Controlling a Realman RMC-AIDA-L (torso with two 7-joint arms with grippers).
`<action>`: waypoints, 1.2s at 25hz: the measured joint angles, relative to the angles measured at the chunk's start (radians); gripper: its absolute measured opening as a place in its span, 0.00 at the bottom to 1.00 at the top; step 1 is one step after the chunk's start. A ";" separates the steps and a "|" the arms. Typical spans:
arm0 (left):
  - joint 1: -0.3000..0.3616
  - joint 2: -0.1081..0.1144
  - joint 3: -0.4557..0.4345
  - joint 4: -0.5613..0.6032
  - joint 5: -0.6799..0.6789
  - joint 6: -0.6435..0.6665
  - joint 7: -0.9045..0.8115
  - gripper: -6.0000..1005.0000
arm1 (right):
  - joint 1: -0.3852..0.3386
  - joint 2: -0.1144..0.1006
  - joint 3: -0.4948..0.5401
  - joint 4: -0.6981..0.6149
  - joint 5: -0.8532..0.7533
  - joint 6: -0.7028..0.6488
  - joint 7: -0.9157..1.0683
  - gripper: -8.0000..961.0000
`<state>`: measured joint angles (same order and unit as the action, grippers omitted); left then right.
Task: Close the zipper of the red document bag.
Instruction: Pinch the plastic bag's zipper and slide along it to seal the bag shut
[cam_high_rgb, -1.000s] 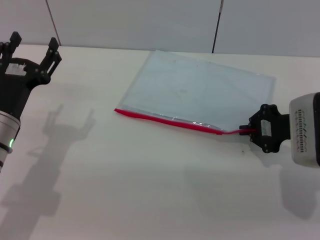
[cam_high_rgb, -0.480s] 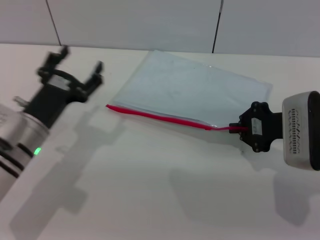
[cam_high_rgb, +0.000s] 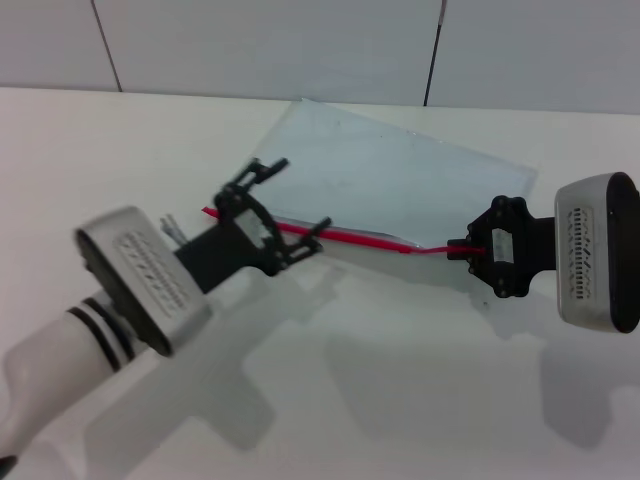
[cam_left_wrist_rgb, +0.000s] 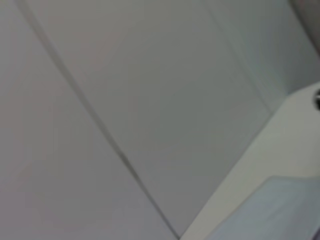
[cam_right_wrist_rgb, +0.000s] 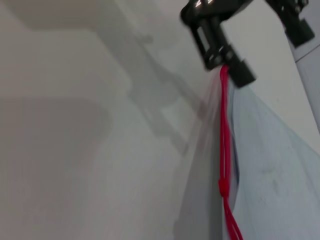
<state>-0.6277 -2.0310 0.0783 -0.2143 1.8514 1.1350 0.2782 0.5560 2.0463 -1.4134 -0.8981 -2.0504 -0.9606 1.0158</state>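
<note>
Since a second ago the left arm has swung in from the far left edge of the table and now reaches across to the near-left corner of the bag; the bag itself has slid and turned a little leftward, its right end drawn along by the right arm.

Table: white, bare apart from the bag and the two arms' shadows.

Bag: flat clear pouch lying toward the back of the table, centre-right, tilted so its red-trimmed long edge faces the robot.

Left gripper: fingers spread wide, poised over the left end of the red edge, one finger on each side of it, holding nothing. Whether it touches the bag cannot be told. The left wrist view shows only wall, a strip of table and a corner of the bag.

Right gripper: at the right end of the red edge, fingers pinched narrow on the red end that sticks out past the bag's corner.

Zipper: thin red line along the near edge. In the right wrist view it runs as two red strands that lie close together, with a small knot-like lump partway, which may be the slider; not certain.

Progress, as a judgement: early. Right end is anchored, left gripper only lining up. The pull along the edge is not yet done, and how much of the edge is already sealed cannot be told.
</note>
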 joint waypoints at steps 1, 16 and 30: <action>-0.002 0.000 0.000 -0.008 0.001 -0.004 0.021 0.86 | 0.000 0.000 -0.001 0.000 0.000 0.002 0.000 0.07; -0.033 -0.001 0.008 -0.074 0.086 -0.024 0.156 0.86 | 0.001 0.003 -0.039 -0.029 0.001 0.005 0.019 0.07; -0.056 0.001 0.009 -0.068 0.108 -0.067 0.151 0.86 | 0.001 0.000 -0.070 -0.052 0.038 0.004 0.019 0.08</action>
<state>-0.6834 -2.0303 0.0870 -0.2820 1.9596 1.0676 0.4295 0.5568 2.0464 -1.4836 -0.9498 -2.0124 -0.9565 1.0347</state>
